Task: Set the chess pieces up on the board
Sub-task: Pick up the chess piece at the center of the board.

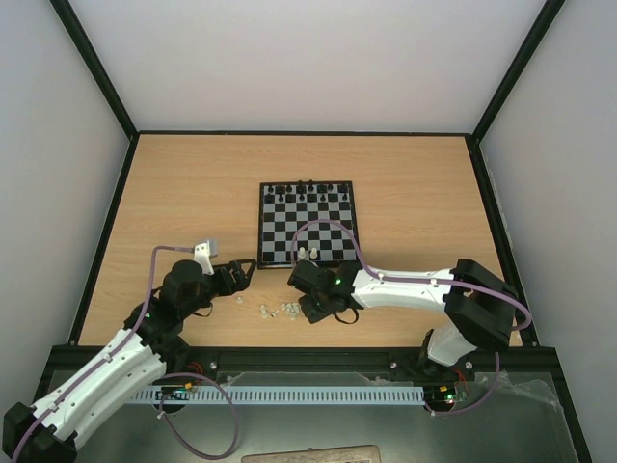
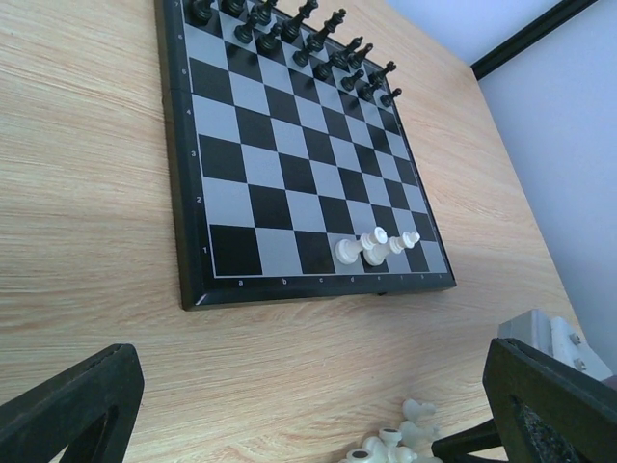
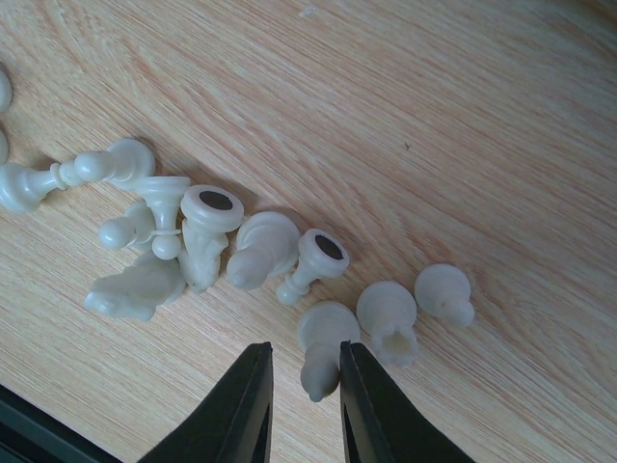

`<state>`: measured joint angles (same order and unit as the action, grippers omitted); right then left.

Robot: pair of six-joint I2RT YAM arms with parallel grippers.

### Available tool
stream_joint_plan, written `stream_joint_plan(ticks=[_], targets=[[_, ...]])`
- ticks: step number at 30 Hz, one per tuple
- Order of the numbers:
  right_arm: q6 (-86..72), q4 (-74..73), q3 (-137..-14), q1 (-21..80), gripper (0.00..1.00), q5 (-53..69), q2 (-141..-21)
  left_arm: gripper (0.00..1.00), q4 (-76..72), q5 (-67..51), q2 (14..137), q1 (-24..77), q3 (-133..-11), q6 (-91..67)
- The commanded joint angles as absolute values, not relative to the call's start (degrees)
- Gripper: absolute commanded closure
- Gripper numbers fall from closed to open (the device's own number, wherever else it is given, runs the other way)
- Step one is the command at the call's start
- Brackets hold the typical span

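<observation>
The board [image 1: 307, 224] lies mid-table; it also shows in the left wrist view [image 2: 174, 193]. Two white chess pieces [image 2: 371, 247] stand on its near row [image 1: 308, 253]. Several more white pieces lie tipped over in a pile on the table in front of the board [image 1: 280, 310] [image 2: 395, 446] [image 3: 193, 241]. My right gripper [image 3: 304, 386] is low over this pile [image 1: 302, 309], open. One upright piece [image 3: 323, 352] sits between its fingers, against the right finger. My left gripper [image 1: 241, 275] [image 2: 313, 386] is wide open and empty, left of the pile.
Black chess pieces [image 1: 308, 190] [image 2: 308, 39] stand in two rows on the board's far side. Two more white pieces [image 3: 415, 304] stand just right of my right gripper's fingers. A black frame rims the table.
</observation>
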<state>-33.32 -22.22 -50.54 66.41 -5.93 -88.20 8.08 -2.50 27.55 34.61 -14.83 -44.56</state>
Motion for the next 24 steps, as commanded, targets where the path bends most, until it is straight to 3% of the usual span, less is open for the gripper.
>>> stream_joint_plan(ticks=[1, 6, 11, 18, 24], targets=[[-33.7, -23.4, -50.1, 66.9, 0.82, -5.8, -89.1, 0.01, 8.4, -1.8, 26.2, 34.8, -14.5, -44.7], [-33.6, -24.3, -50.4, 66.9, 0.84, -6.2, -89.0, 0.00, 8.6, -1.8, 25.6, 34.8, -14.2, -45.0], [-33.4, -25.6, -50.8, 66.9, 0.92, -6.6, -88.2, 0.01, 8.6, -1.9, 25.5, 34.8, -14.0, -45.1], [-32.2, -33.4, -57.0, 66.4, 0.91, -12.0, -79.6, 0.01, 8.4, -2.1, 25.5, 34.8, -13.9, -44.7], [-28.1, -37.9, -61.3, 55.7, 0.91, -16.8, -76.4, 0.01, 7.5, -2.3, 25.8, 34.8, -13.5, -44.8]])
